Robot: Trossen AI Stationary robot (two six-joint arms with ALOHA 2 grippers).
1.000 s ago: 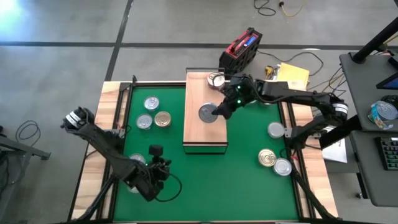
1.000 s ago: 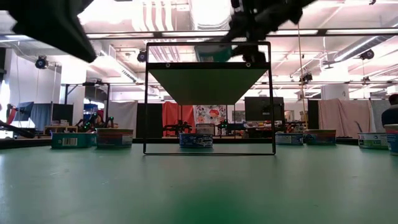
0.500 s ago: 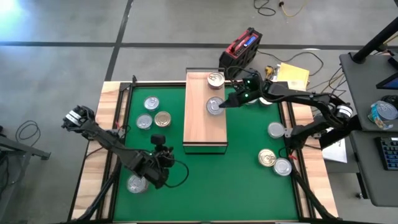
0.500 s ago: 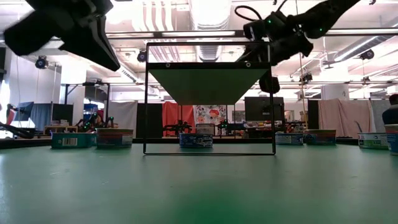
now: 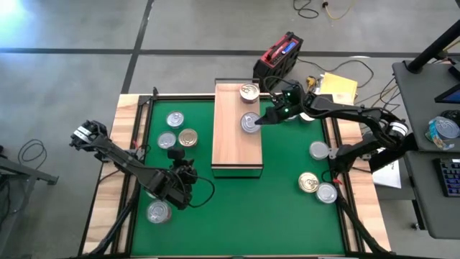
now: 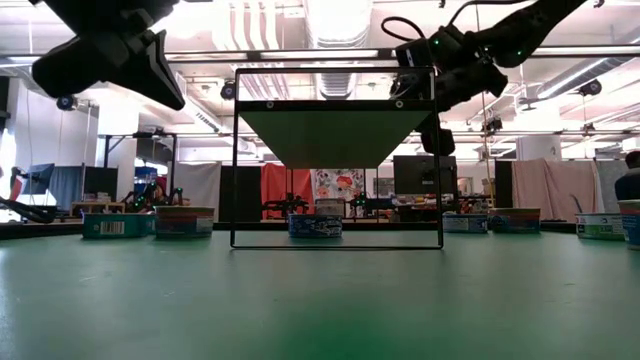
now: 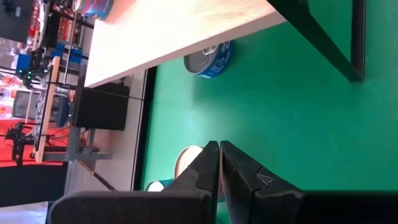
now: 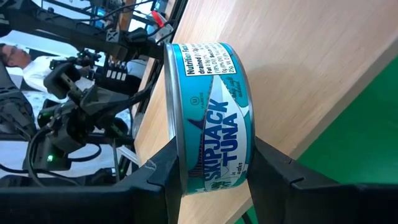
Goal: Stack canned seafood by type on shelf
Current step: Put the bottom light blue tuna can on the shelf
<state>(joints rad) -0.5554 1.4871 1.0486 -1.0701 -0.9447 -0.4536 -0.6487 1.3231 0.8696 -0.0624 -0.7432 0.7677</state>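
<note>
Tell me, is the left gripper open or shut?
Shut: the left gripper's two dark fingers press together, holding nothing.

Two dark, slender jointed arms, matte black throughout. White-and-black banded collars near each base. Small green indicator light at the right gripper (image 5: 267,119), at the shelf-board's three o'clock. Thin black cable looped by the left gripper (image 5: 181,171). Flat, angular black fingers (image 7: 205,169), ridged along their inner edges.
</note>
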